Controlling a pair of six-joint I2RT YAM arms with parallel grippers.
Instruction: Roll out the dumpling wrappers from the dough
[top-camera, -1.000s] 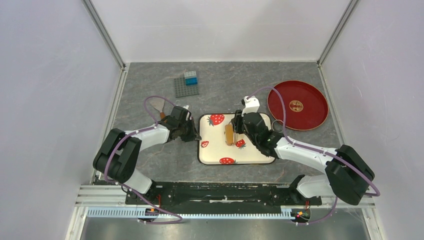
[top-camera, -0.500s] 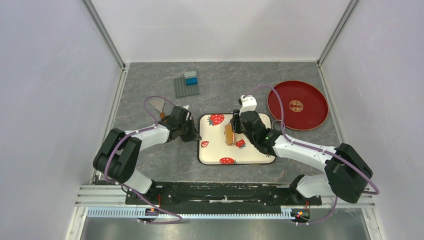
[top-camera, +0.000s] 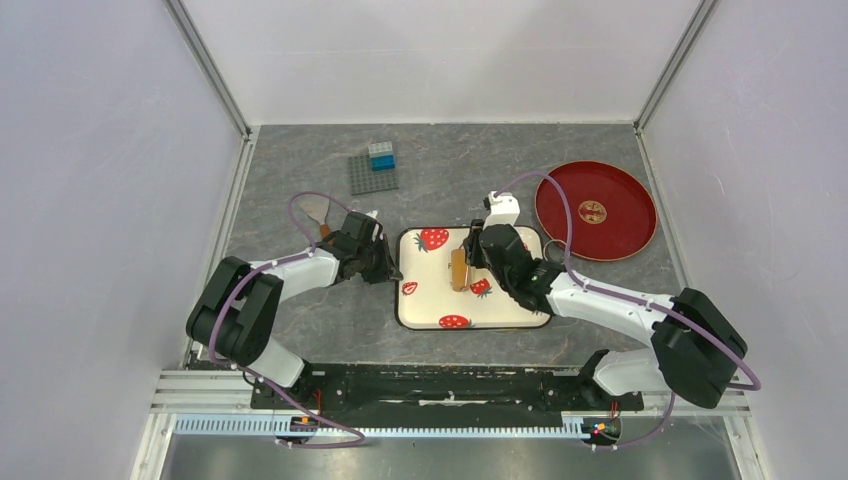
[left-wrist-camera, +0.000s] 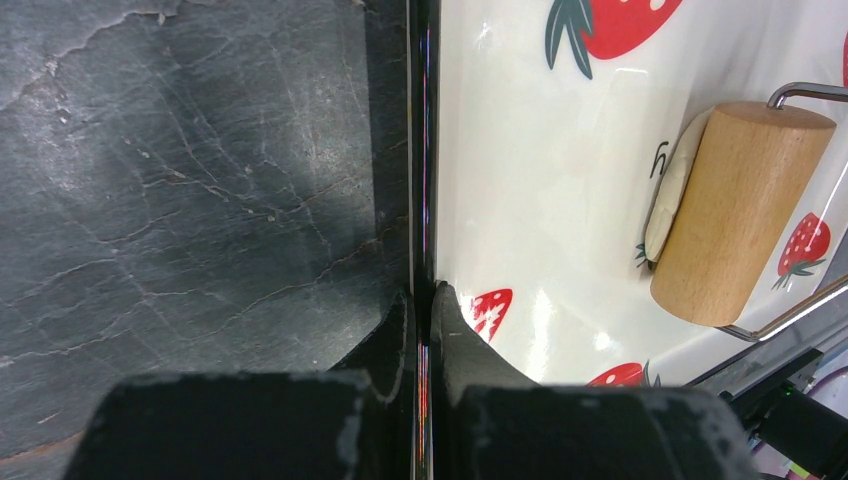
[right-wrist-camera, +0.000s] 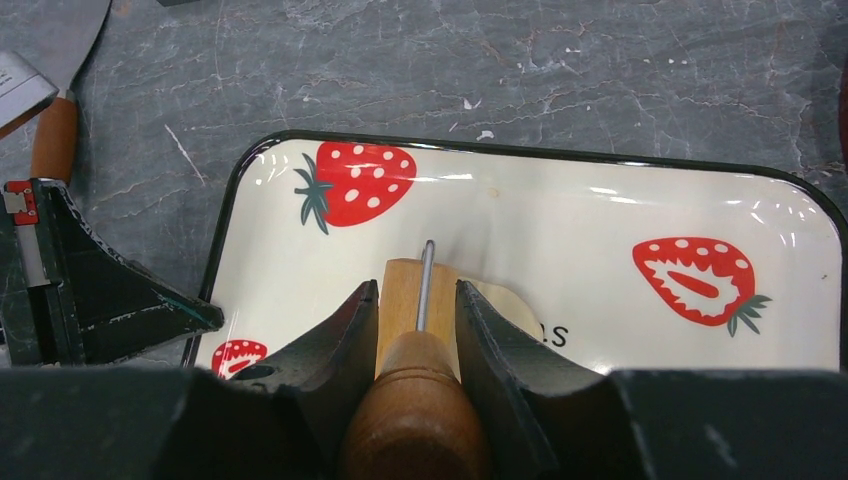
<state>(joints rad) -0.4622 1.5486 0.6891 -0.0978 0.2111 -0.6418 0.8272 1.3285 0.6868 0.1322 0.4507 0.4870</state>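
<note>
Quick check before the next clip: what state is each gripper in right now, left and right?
Left gripper: shut on the rim of the tray.
Right gripper: shut on the roller, by its wooden handle.

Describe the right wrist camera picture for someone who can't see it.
The right tool grips the wooden handle of a rolling pin, whose drum rests on a pale piece of dough on a cream tray printed with red strawberries. At the left, the left tool meets the tray's rim, on a grey stone-look table.
</note>
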